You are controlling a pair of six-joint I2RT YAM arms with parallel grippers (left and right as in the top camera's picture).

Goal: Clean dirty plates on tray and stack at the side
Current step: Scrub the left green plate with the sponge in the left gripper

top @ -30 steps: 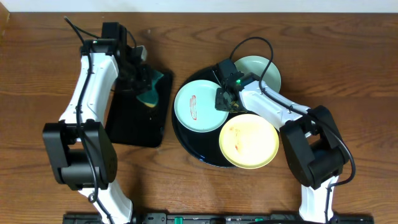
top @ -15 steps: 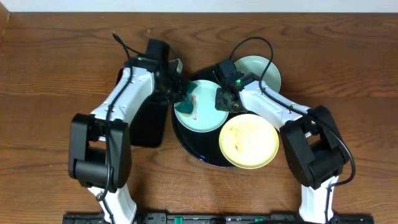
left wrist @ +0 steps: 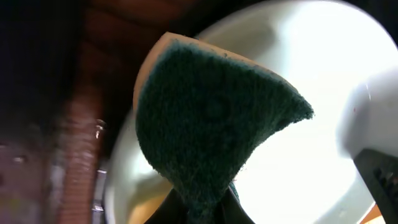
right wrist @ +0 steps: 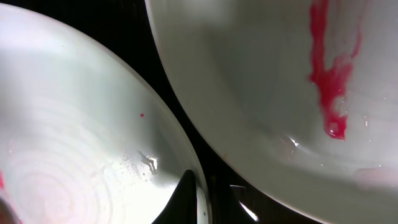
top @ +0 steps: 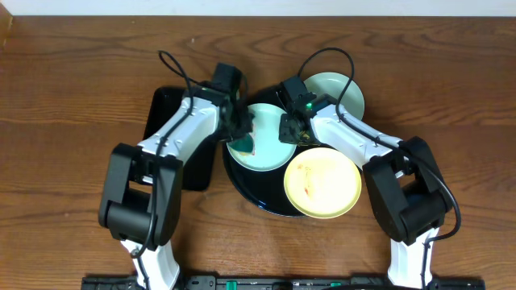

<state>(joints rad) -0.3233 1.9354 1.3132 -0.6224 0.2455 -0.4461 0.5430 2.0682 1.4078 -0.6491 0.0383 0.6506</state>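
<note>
- On the glossy round tray (top: 242, 184), at its left side, lies a blue-green plate (top: 270, 151). A yellow plate (top: 322, 184) overlaps the tray's near right rim. A paler green plate (top: 339, 90) sits at the far right edge, partly hidden by the right arm.
- The left gripper (top: 239, 127) is clamped on a green sponge (left wrist: 211, 124) and holds it over the left side of the blue-green plate. The pictures do not show whether the sponge presses on the glaze.
- The right gripper (top: 290, 130) has its jaws closed, low among the plates where their rims come together. One finger sits right at a rim in the wrist view. I cannot tell which plate that is, or whether the rim is pinched.
- A red smear (right wrist: 326, 74) marks one plate, so the cleaning is probably not finished.
- The plates look stiff, light and smooth-glazed. They would likely slide on the shiny tray when rubbed and could chip if knocked together.
- The raised rim is the best hold. Pinching across the lip at a free edge, away from neighbouring plates, would steady a plate for wiping or let it be lifted flat.
- The sponge is soft and will squash under pressure.
- A smaller rectangular tray (top: 165, 109) lies to the left, under the left arm.
</note>
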